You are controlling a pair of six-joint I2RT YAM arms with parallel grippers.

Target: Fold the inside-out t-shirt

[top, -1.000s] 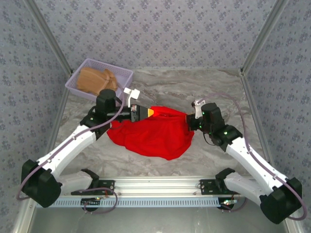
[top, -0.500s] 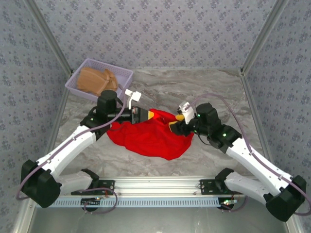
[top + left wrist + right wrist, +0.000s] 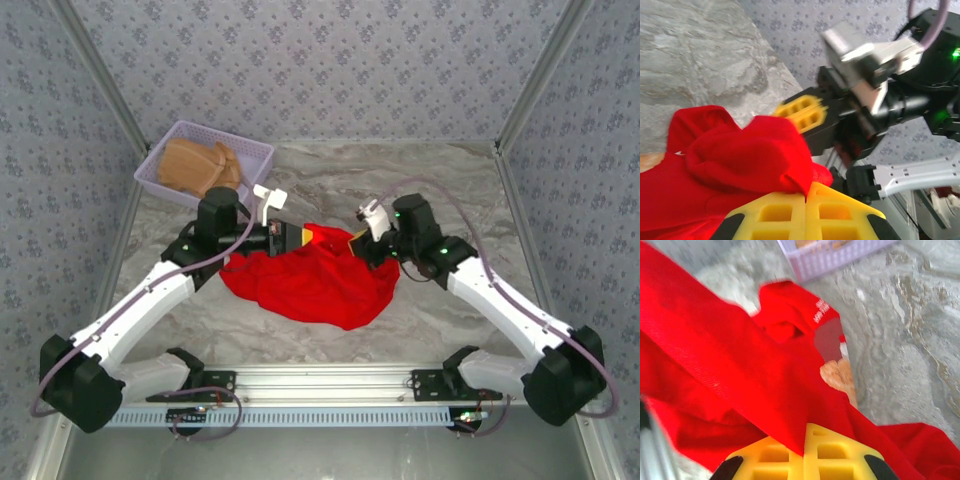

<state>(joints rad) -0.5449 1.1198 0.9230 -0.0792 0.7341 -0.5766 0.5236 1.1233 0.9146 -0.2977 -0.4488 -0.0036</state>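
T-shirt re-pinched by right end effector, moved leftward.

One red t-shirt, one lilac basket, seemingly one tan garment, two pincers: left pincer, right pincer.

Lettering on the t-shirt is unreadably blurred; the basket is cropped above.
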